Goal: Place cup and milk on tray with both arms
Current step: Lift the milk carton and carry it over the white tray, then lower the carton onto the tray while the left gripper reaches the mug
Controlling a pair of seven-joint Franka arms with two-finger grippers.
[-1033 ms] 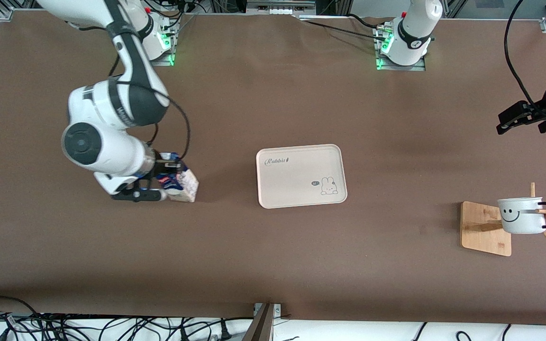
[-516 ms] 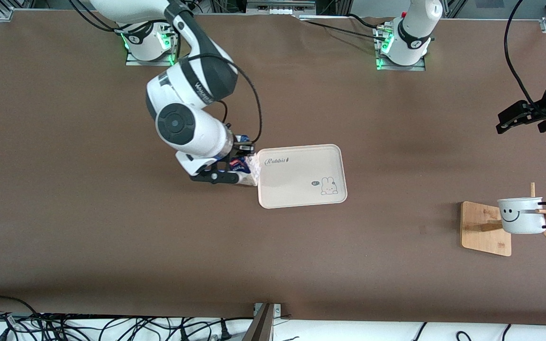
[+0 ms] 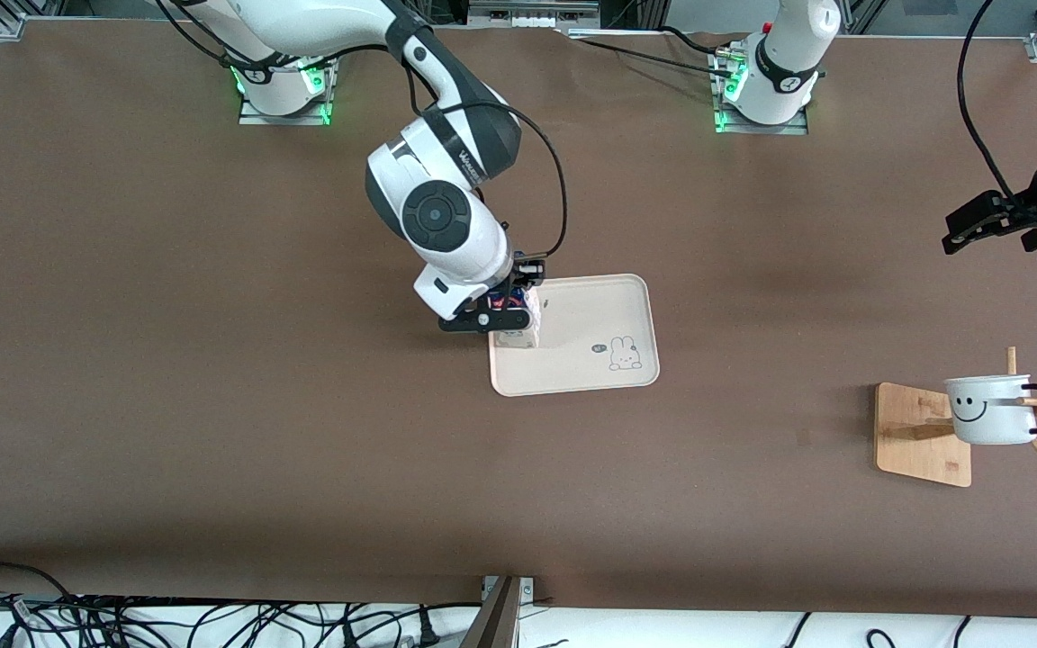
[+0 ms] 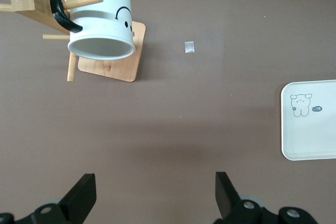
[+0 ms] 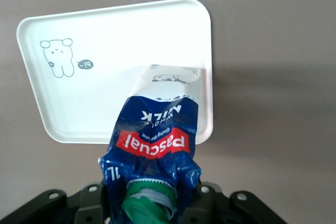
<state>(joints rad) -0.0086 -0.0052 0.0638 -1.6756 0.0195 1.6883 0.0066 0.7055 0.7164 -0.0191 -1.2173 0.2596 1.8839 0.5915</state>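
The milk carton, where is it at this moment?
In the front view, the milk carton is held in the right gripper over the tray, at the tray's end toward the right arm.

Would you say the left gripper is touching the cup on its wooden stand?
Apart. The front view shows the left gripper open over bare table, with plain brown surface between it and the cup.

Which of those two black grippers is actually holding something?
The right gripper, over the tray, is shut on the milk. The left gripper hangs open and empty.
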